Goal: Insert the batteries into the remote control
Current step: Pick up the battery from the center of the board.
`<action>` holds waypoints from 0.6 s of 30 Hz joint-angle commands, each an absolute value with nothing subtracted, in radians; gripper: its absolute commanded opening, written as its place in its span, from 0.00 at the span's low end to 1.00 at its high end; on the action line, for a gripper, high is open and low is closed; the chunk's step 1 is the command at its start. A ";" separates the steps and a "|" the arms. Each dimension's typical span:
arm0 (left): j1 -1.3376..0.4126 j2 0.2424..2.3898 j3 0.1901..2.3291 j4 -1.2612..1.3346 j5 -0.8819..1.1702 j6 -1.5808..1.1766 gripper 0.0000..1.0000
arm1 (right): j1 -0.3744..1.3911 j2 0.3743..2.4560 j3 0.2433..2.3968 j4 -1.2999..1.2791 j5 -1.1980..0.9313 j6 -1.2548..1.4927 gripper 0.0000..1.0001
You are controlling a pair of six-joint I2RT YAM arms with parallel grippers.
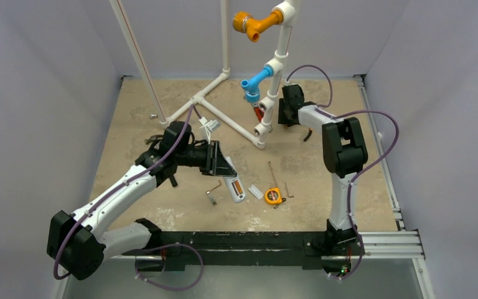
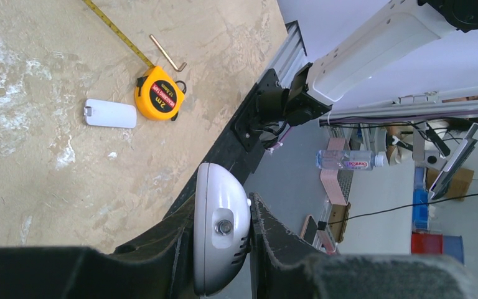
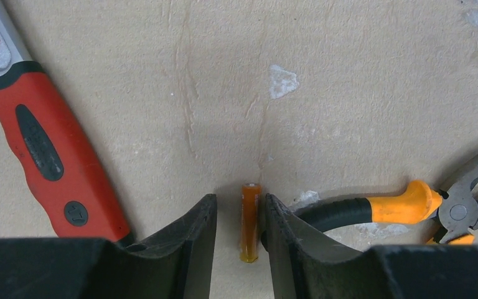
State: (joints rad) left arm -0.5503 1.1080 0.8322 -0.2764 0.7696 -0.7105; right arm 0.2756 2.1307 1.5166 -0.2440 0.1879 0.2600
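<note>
Black fingers (image 3: 202, 233) of the right gripper (image 3: 239, 205) fill the bottom of the right wrist view. They stand spread on the tan table (image 3: 348, 81) with one battery (image 3: 250, 218) lying lengthwise between them. This battery has an orange-copper body and sits right against the finger on the pliers' side. A clear gap separates it from the other finger, so nothing is pinched. No writing can be read on the battery.

Beside that other finger lies the red-handled tool (image 3: 46, 146). Its handle has a black inlay and a round black mark bearing the number "17". The orange-handled pliers (image 3: 411, 200) lie on the opposite side, their handle running behind the near finger.

In the left wrist view the left gripper (image 2: 222, 205) is pressed tight on the rounded white end of the remote control (image 2: 221, 249). It holds the remote control tilted over the table in front of the arms. From above, what looks like a second battery (image 1: 238, 187) shows as an orange strip in the handset's body.

Near the remote control's lower end lies a small white flat plate (image 2: 111, 114). Just beside it is the yellow tape measure (image 2: 159, 94), whose black label reads "2m". The smaller print is too fine to read. Its tape is drawn out across the table, and a hex key (image 2: 168, 55) lies close by.
</note>
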 commanded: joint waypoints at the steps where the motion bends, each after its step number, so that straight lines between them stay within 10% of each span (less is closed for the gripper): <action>1: -0.548 1.099 0.864 -0.261 0.773 -0.692 0.00 | 0.279 2.118 1.531 -0.280 0.148 0.251 0.31; 18: -0.549 1.105 0.852 -0.243 0.768 -0.709 0.00 | 0.296 2.112 1.524 -0.388 0.128 0.194 0.06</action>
